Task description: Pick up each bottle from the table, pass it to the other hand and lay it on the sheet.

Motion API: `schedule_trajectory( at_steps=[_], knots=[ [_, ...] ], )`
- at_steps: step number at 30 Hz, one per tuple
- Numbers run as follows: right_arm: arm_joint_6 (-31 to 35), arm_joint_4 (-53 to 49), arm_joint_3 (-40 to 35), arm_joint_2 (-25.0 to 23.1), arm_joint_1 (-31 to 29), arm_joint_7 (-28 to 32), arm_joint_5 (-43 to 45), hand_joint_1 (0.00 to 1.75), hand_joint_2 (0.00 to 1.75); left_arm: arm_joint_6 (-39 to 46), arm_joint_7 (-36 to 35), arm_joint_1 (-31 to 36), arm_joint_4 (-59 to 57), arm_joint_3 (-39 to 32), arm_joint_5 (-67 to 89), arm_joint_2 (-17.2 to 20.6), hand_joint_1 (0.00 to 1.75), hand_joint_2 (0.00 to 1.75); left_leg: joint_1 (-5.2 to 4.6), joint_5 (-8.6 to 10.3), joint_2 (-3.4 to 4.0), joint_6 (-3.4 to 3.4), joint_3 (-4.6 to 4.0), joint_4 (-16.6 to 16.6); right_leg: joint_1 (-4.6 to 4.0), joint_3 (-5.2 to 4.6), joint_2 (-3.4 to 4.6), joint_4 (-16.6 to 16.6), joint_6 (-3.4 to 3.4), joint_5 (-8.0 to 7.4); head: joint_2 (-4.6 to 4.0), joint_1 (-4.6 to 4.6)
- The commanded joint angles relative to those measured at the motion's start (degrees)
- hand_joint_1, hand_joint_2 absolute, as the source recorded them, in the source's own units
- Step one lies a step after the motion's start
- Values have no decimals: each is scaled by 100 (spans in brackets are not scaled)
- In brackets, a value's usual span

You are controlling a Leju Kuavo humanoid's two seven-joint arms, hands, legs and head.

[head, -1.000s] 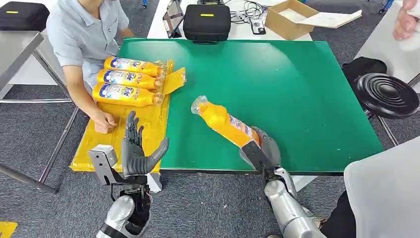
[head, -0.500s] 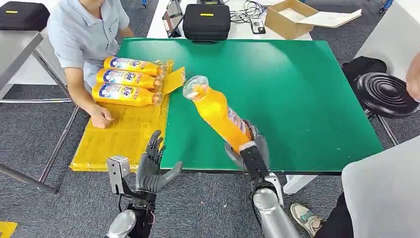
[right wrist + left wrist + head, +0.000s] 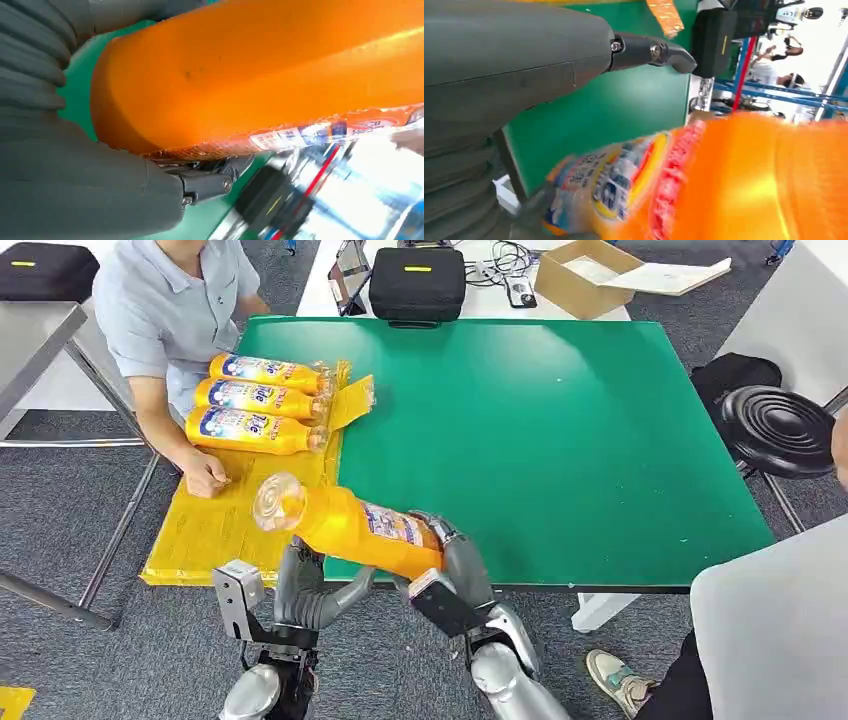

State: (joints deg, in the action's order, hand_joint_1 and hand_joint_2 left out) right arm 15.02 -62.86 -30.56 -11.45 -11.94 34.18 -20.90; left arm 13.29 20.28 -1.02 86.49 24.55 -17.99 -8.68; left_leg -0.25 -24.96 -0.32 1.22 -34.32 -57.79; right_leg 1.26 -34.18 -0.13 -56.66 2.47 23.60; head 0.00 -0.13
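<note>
My right hand (image 3: 458,578) grips the base of an orange bottle (image 3: 355,528) and holds it tilted across the table's front edge, cap end (image 3: 278,502) out over the yellow sheet (image 3: 228,532). My left hand (image 3: 303,590) is just under the bottle's middle, fingers spread upward behind it and thumb out to the side, not closed on it. The left wrist view has the bottle (image 3: 749,190) close beside the straight thumb (image 3: 654,51). The right wrist view has the bottle (image 3: 280,65) lying against my right hand (image 3: 75,185). Three orange bottles (image 3: 255,398) lie side by side on the sheet's far end.
A seated person rests a hand (image 3: 205,478) on the sheet near the three bottles. The green table (image 3: 560,420) stretches ahead. Beyond it stand a black case (image 3: 417,282) and a cardboard box (image 3: 590,275). A black stool (image 3: 780,430) and another person (image 3: 770,630) are on the right.
My right hand has swung the bottle left and up from over the green table to the front edge. My left hand shifted right and lower, ending beneath the bottle.
</note>
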Motion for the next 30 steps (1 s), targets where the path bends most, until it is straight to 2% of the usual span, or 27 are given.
schedule_trajectory(
  at_steps=[1, 18, 19, 21, 22, 30],
  knots=[
    [-21, 788, -827, 58, -307, 91, 4, 175, 175, -92, -115, 300, -233, 213, -408, -19, 0, 175, 10, -6, 0, -9, 20, 2, -12, 24, -1, 8, -13, 4, 0, 4],
    [-110, 1112, -815, -14, -505, -50, 229, 175, 175, -671, -205, 326, -272, 404, -726, 180, 0, 175, 11, -8, 8, -10, 26, 3, -12, 28, 4, 8, -16, 5, 0, 2],
    [-195, 1155, -941, -7, -532, -26, 155, 175, 175, -583, -233, 391, -409, 335, -723, 135, 84, 175, 9, -4, 7, -8, 19, 4, -9, 20, 3, 7, -12, 2, 0, 2],
    [-213, 1162, -985, -26, -519, -26, 142, 175, 175, -582, -230, 451, -492, 315, -724, 117, 84, 175, 9, -5, 7, -9, 23, 5, -10, 25, 2, 8, -14, 3, 0, 2],
    [-257, 1164, -1050, -19, -525, -13, 117, 175, 175, -581, -231, 483, -557, 294, -724, 96, 175, 175, 6, -2, 3, -7, 18, 6, -7, 20, -1, 7, -11, 2, 0, 2],
    [-454, 1124, -1265, 1, -512, 30, 83, 175, 175, -684, -248, 550, -681, 194, -848, 38, 175, 175, 3, 0, 1, -5, 11, 5, -3, 12, -3, 5, -8, 2, 0, 4]
  ],
)
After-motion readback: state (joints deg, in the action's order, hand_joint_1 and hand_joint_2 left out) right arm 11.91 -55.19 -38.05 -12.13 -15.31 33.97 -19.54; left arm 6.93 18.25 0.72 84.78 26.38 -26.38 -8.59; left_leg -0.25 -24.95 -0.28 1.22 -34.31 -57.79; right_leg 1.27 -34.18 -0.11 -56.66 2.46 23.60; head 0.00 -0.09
